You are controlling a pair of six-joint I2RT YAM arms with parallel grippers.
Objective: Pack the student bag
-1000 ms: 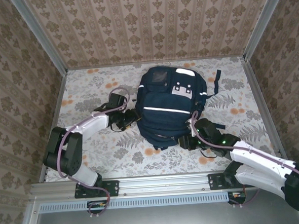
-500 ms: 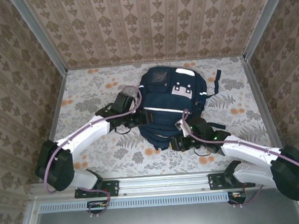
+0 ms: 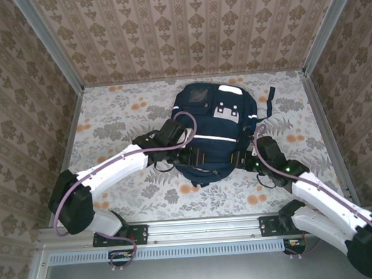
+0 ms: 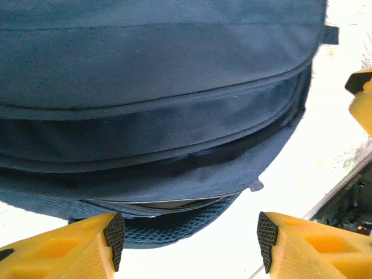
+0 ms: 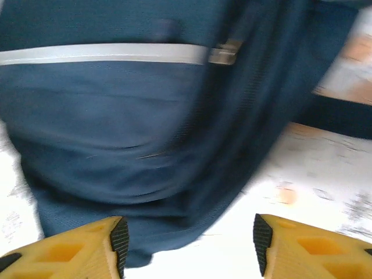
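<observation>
One rounded navy fabric bag [image 3: 213, 122] sits mid-table [image 3: 108, 112], left gripper [image 3: 196, 156] and right gripper [image 3: 241, 160] at its near end. Left wrist: jaws spread, nothing between the blocky yellow fingers [image 4: 75, 247], curved seams [image 4: 174, 99] beyond. Right wrist: likewise released, blurry white stripe [image 5: 99, 54] up top.

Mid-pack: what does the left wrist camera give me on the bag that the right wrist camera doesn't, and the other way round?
Left wrist: the student bag's curved zip seams and its mesh edge, in sharp focus. Right wrist: the white reflective stripe across the bag, blurred. Both: navy fabric, the pale table, and an open gripper with nothing between its fingers, the left gripper and the right gripper.
</observation>
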